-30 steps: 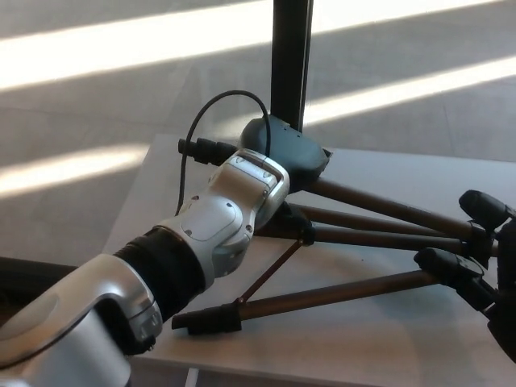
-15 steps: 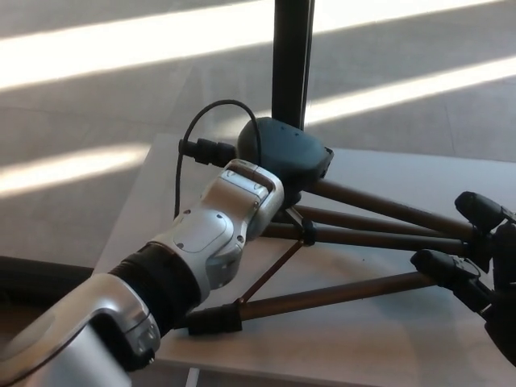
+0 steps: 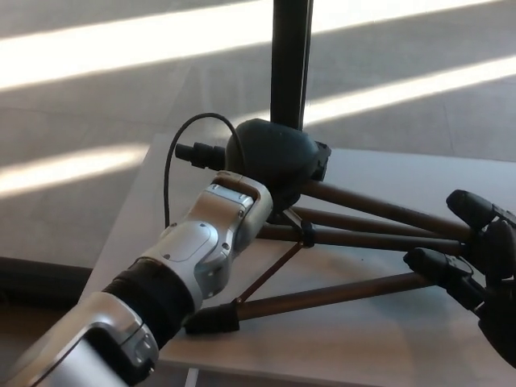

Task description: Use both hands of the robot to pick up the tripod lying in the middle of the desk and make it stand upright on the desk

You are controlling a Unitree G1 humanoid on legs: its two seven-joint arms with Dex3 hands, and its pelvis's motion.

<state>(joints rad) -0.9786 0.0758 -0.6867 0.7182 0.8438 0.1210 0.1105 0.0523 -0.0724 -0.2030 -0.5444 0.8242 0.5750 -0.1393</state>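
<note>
The tripod is held on its side over the grey desk (image 3: 379, 165). A black post behind it rises out of the top of the head view, and the tripod's brown legs (image 3: 363, 239) come together to the right. One leg ends in a black foot (image 3: 211, 320) near the desk's front edge. My left hand (image 3: 266, 157) is shut on the tripod's legs toward their foot end. At the right edge, my right hand (image 3: 484, 266) has its fingers (image 3: 439, 270) curled around the far ends of the legs. My silver left forearm (image 3: 193, 258) hides part of the nearest leg.
A black cable (image 3: 171, 165) loops from my left wrist over the desk's left corner. Behind the desk lies grey floor with bright sun stripes (image 3: 121, 40). The desk's left edge runs close under my left arm.
My left hand has moved left, and the forearm has moved lower in the head view. My right hand has slid slightly left along with the leg ends.
</note>
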